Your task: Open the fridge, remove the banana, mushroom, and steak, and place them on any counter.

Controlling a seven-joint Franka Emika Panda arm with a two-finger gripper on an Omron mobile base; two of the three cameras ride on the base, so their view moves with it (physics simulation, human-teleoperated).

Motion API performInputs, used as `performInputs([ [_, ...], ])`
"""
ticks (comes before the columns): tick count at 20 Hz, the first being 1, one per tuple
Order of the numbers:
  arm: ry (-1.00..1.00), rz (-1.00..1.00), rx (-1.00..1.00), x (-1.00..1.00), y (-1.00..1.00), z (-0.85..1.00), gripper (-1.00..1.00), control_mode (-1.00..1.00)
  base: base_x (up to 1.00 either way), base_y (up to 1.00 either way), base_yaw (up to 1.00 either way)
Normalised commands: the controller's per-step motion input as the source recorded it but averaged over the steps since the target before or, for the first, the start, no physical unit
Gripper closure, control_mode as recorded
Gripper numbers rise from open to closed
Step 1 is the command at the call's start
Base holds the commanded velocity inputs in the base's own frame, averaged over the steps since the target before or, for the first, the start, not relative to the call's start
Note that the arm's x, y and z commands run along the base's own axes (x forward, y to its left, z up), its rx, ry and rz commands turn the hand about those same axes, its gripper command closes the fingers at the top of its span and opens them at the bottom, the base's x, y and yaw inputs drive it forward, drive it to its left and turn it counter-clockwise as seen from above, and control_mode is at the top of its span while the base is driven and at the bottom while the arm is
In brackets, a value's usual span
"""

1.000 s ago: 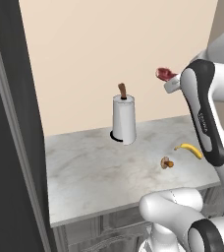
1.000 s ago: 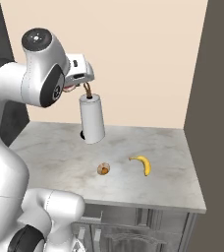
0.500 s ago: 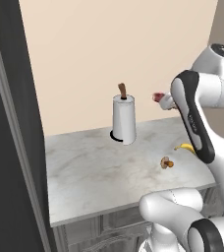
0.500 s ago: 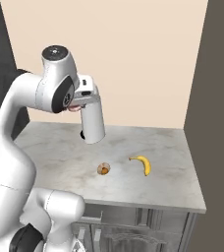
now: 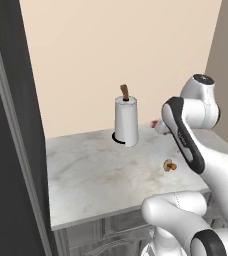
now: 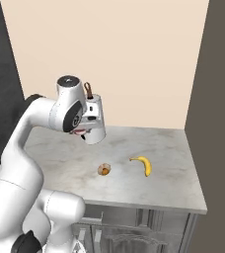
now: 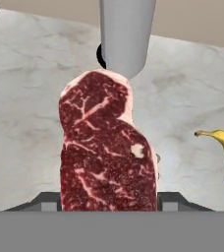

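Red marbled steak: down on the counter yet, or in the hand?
In the hand: steak stands between its fingers, above the grey marbled counter.

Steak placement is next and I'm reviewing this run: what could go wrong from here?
The steak, held in the pincer, hangs close to the tall white paper towel roll; lowering there could knock it. Released too far right, the steak might land on the mushroom or banana already on the counter.
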Motion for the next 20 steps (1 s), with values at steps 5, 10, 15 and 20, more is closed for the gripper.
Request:
performInputs([
  [5,0.10,-0.02,0.00,0.42,0.11,-1.00,1.00,-1.00,0.00,0.00,0.00],
  [10,0.06,0.00,0.00,0.36,0.08,-1.00,1.00,-1.00,0.00,0.00,0.00],
  [15,0.01,0.00,0.00,0.24,0.00,-0.79,1.00,-1.00,0.00,0.00,0.00],
  [20,0.03,0.00,0.00,0.19,0.05,-0.83,1.00,-1.00,0.00,0.00,0.00],
])
